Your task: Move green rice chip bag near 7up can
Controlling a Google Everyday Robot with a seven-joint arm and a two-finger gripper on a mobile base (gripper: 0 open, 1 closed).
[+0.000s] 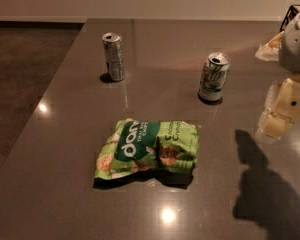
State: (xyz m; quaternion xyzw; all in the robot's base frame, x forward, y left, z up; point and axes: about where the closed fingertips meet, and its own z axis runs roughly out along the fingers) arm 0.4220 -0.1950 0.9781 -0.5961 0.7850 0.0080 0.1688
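One crinkled green rice chip bag lies mid-table, with bare grey tabletop around it. Two cans stand behind: a stout white-and-green 7up can and a slim silver can nearer the left edge. The cream gripper hangs far right; it's open and empty

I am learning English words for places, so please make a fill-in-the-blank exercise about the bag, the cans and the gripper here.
1. The number of cans standing on the table is ____.
2. The chip bag is mainly ____ in colour.
3. In the picture, the silver can stands to the ____ of the 7up can.
4. The gripper hangs at the picture's ____ edge, away from the bag.
Missing words: two; green; left; right.
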